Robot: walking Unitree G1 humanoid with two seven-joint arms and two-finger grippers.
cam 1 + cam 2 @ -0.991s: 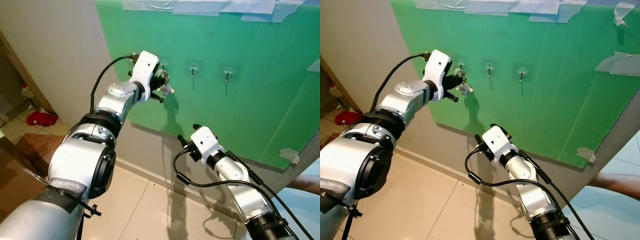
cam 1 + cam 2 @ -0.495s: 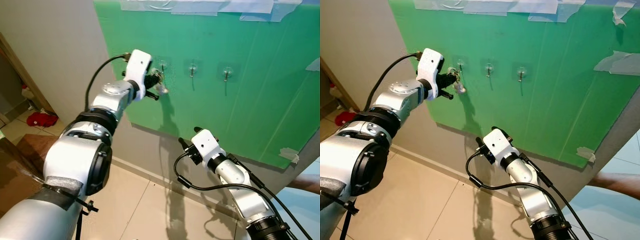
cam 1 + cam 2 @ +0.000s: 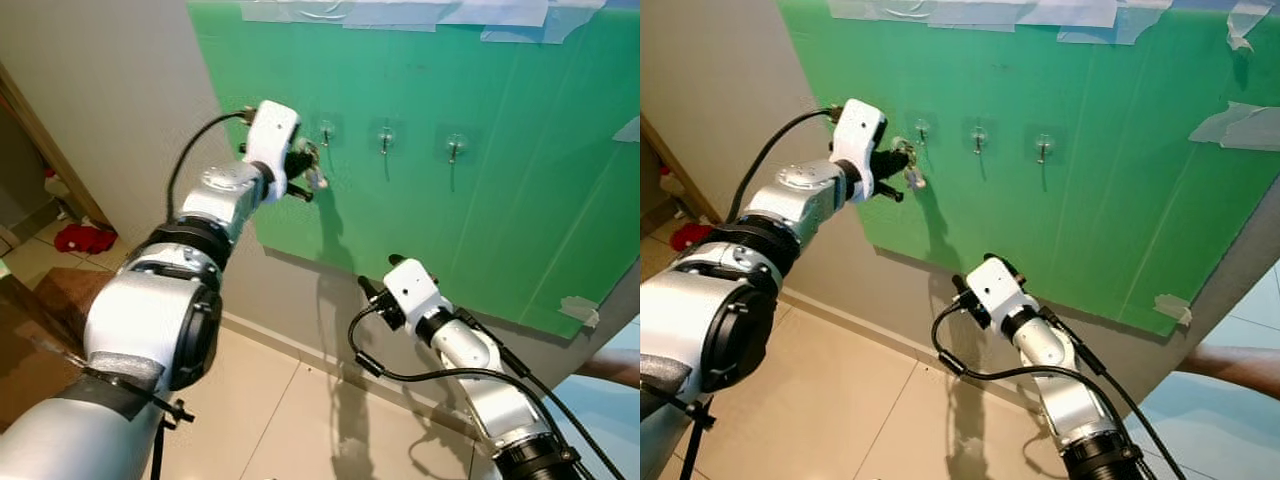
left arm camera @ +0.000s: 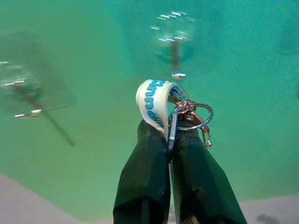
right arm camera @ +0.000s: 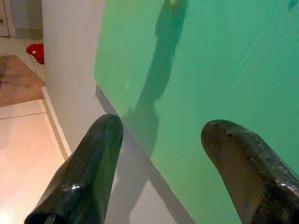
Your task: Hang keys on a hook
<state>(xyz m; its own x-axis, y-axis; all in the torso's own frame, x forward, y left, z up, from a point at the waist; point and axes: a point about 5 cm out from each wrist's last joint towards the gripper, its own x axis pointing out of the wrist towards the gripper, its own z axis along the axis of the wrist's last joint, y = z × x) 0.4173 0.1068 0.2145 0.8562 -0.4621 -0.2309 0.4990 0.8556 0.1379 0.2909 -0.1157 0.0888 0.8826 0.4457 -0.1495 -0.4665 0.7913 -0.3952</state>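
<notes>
The left tool (image 4: 170, 140) pinches the keys (image 4: 187, 112) just beside the hook (image 3: 326, 133) (not yet hung); the right tool (image 5: 161, 154) idles, spread.

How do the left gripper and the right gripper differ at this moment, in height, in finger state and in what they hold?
The left gripper is raised high against the green board, beside the leftmost hook; the right gripper sits lower, near the board's bottom edge. The left gripper's fingers are shut on the keys; the right gripper's fingers are spread apart and hold nothing. Both point toward the board.
</notes>
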